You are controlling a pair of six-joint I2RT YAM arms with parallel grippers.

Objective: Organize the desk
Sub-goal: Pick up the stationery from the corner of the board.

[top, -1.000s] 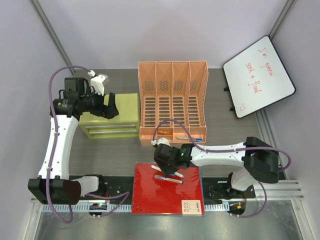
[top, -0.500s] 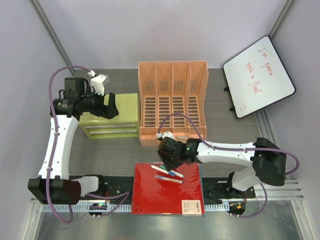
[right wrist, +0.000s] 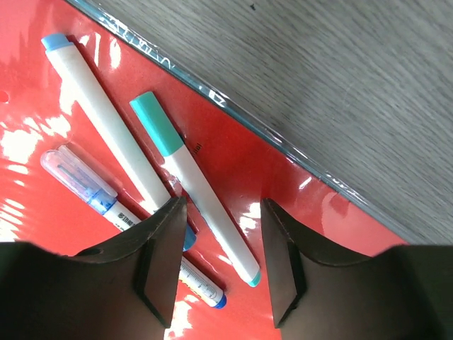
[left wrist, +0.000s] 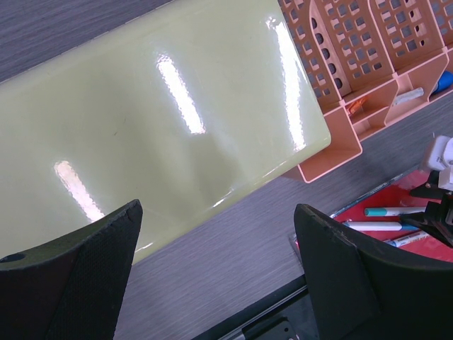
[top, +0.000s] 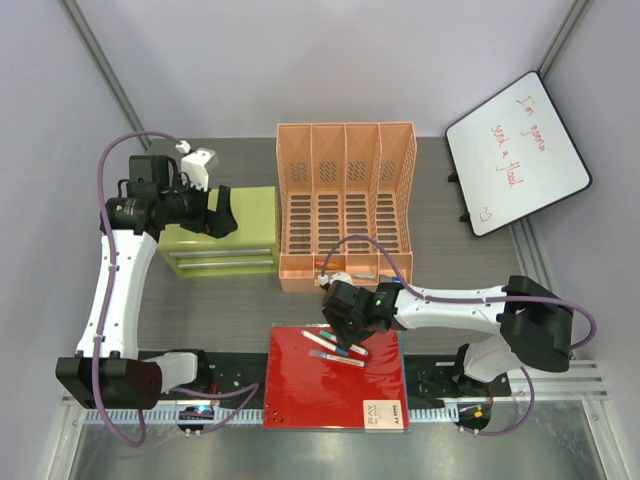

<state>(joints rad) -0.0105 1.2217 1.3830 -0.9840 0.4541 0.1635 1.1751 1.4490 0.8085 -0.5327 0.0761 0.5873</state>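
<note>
Two claws show from above. The left claw [top: 220, 212] hangs over a green cabinet [top: 255, 205]. The right claw [top: 339, 336] sits low over a red folder [top: 310, 395] at the near edge of the grey bench [top: 240, 305].

From the left wrist, its fingers stand spread wide and hold nothing, with the cabinet top and bench below.

From the right wrist, fingers partway apart straddle a teal-capped pen [right wrist: 185, 170] lying on the folder. They seem not to touch it. Bare bench lies just past the folder's edge.
</note>
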